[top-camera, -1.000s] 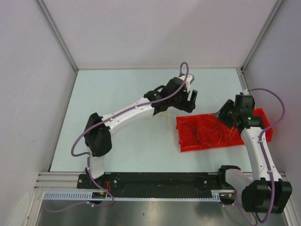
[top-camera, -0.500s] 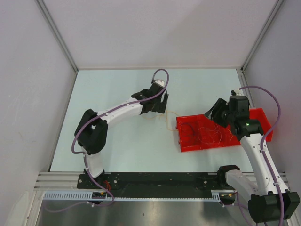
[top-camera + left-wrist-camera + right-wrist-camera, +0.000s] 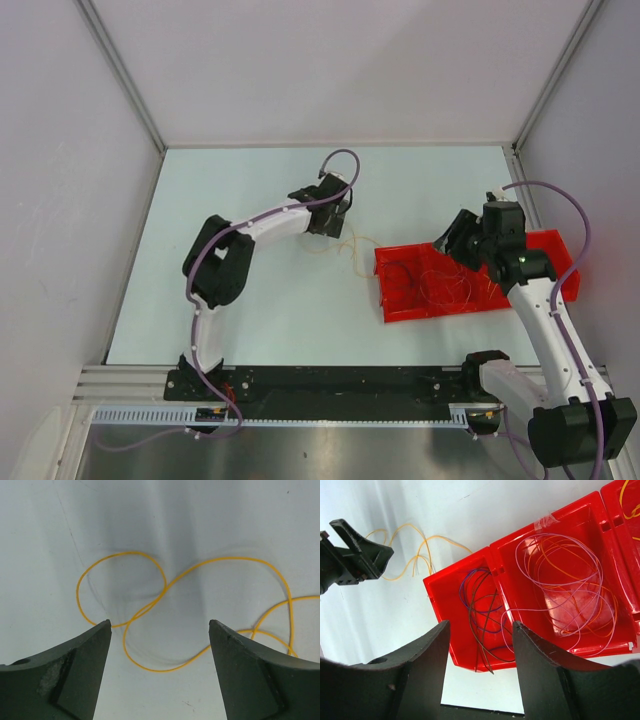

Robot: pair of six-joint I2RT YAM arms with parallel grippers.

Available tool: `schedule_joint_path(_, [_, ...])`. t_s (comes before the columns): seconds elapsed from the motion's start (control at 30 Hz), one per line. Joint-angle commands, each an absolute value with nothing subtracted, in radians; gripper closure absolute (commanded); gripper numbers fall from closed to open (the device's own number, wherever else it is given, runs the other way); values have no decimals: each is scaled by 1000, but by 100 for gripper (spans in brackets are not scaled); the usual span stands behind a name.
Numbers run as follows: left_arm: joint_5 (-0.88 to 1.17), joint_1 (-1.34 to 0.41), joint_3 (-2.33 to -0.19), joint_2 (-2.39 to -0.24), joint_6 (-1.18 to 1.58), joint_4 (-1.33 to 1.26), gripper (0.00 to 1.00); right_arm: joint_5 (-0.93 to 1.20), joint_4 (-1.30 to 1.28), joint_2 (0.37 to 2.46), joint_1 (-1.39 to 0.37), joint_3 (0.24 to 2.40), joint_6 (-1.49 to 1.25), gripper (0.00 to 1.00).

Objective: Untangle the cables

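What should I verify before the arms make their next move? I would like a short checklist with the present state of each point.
1. Left fingers open: ok.
2. Yellow cable lies on the table, in the gap between the left fingers: ok.
3. Yellow cable free of knots: cannot tell; it crosses itself.
4. Right fingers open, holding nothing: ok.
5. Dark cables apart from the lilac and orange cables in the red tray: not ok; one lilac loop reaches over the divider.
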State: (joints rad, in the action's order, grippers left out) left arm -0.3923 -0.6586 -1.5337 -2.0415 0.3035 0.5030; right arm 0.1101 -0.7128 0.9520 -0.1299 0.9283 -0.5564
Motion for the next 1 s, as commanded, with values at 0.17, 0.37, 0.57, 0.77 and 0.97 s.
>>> schedule_joint_path(0.17, [-298,-591,-1666,-2120,284,571,21,86,-698,954,-135,965,-522,43])
schedule_joint_path(0.37, [-221,-549,-1661,-2129,293,568,32,81,-698,960,-135,965,-514,43])
schedule_joint_path(0.57, [-196,-541,-1669,-2148,298,611,36,78,-701,956,-133,965,-509,43])
schedule_joint_path(0.77, [-179,-540,-1632,-2125,298,598,44,78,-703,957,-133,965,-509,44])
schedule_joint_path(0.97, [-180,-537,-1629,-2135,305,620,55,75,-706,956,-133,965,-511,44])
